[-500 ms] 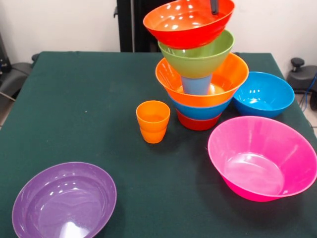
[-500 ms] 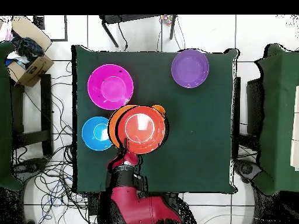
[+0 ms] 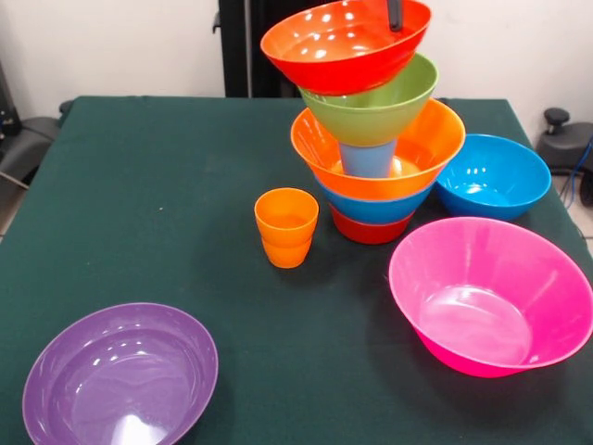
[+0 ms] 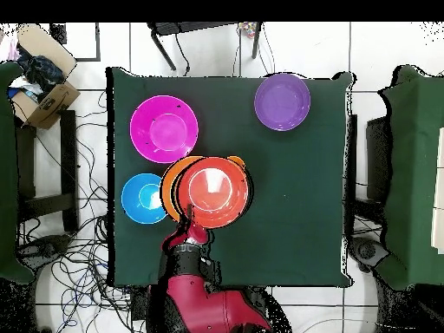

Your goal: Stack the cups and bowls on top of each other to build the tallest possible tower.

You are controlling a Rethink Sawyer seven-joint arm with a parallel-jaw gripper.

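Note:
The tower stands at the table's far side, right of centre: a red-orange bowl point(image 3: 369, 230) at the bottom, then a blue bowl point(image 3: 375, 209), an orange bowl point(image 3: 422, 148), a light blue cup point(image 3: 367, 159) and a lime green bowl point(image 3: 380, 107). A second red-orange bowl point(image 3: 341, 46) sits tilted on top; it also shows in the overhead view point(image 4: 212, 195). My gripper point(image 3: 397, 15) comes down at the top edge, with one dark finger inside that bowl's far rim, shut on it. An orange cup stands left of the tower.
A blue bowl point(image 3: 493, 176) sits right of the tower. A large pink bowl point(image 3: 491, 297) is at the near right. A purple bowl point(image 3: 120, 375) is at the near left corner. The arm point(image 4: 186, 260) reaches in from the table's robot side.
The top red-orange bowl has shifted a little left with the gripper, and tilts more. Everything else is still.

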